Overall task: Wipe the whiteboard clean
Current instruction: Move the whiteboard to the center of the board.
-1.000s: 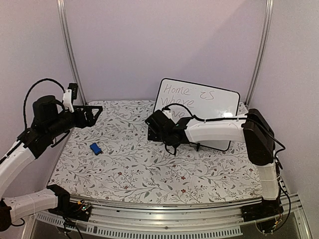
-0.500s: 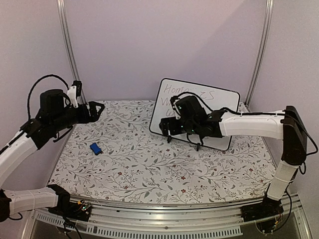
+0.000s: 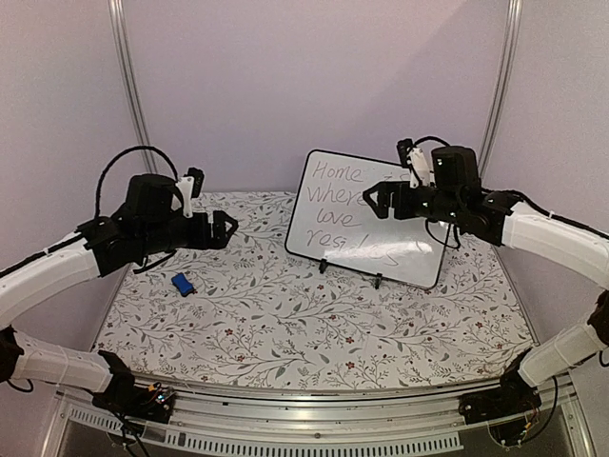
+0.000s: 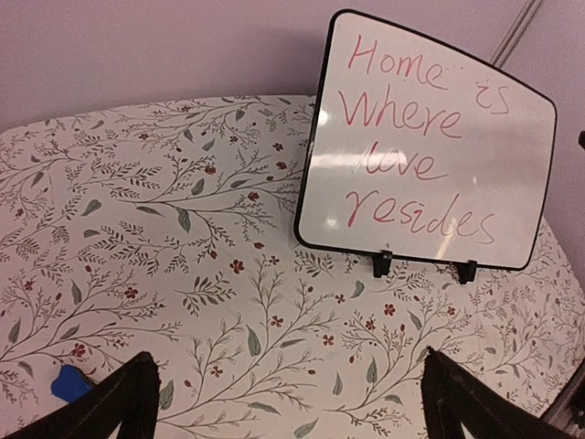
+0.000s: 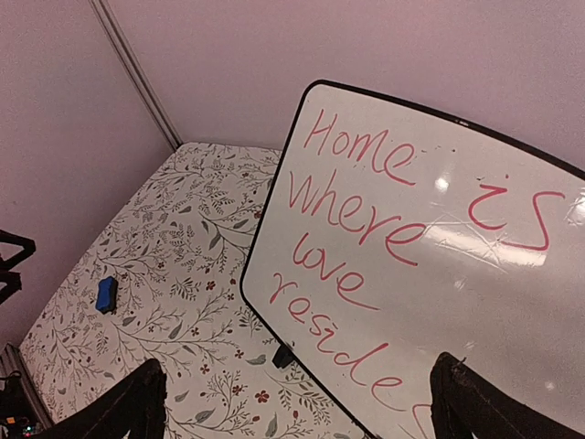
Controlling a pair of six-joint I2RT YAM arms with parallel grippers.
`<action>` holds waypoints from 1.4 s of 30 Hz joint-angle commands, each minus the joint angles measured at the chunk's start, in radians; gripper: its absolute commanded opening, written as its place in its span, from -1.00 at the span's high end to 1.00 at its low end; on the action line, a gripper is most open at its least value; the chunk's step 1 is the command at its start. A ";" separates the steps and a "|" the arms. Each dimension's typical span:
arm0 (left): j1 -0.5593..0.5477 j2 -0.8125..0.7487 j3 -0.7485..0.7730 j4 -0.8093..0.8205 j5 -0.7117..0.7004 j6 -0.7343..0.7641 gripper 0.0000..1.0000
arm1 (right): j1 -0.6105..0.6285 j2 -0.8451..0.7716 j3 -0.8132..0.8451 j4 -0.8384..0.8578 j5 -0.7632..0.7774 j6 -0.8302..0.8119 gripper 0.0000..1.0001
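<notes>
Judging by the whiteboard (image 3: 366,221), you have not started wiping: the handwriting "Home is where love resides" reads whole in both wrist views. The board stands propped on its small feet (image 4: 386,263) toward 1 o'clock on the table (image 3: 285,333), tilted back, face toward the arms.

Your left hand (image 3: 224,230) hovers above the table at about 10 o'clock, fingers spread wide and holding nothing. Your right hand (image 3: 379,200) hangs in front of the board's upper right part, likewise released and empty; I cannot tell whether it touches the surface, though it looks apart.

The blue eraser (image 3: 183,284) lies flat on the table near 9 o'clock, well apart from the board and down toward 7 o'clock from the left hand. So the step in hand is, I would say, fetching that eraser. The next move calls for lowering the left hand over the block, straddling it with the fingers and closing firmly. Expect the board to rock or slide once you press on it; the right hand may serve to brace it.
</notes>
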 commanded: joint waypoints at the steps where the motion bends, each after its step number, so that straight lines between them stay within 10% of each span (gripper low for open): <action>1: -0.077 0.079 0.043 0.025 -0.066 -0.017 -0.99 | -0.068 -0.108 -0.028 -0.035 -0.081 -0.067 -0.98; 16: -0.228 0.505 0.188 0.216 -0.124 0.026 -0.99 | -0.379 -0.299 -0.174 -0.069 -0.197 0.018 -0.98; 42: -0.280 0.962 0.520 0.189 -0.125 0.025 -0.57 | -0.501 -0.467 -0.274 -0.069 -0.203 0.034 -0.98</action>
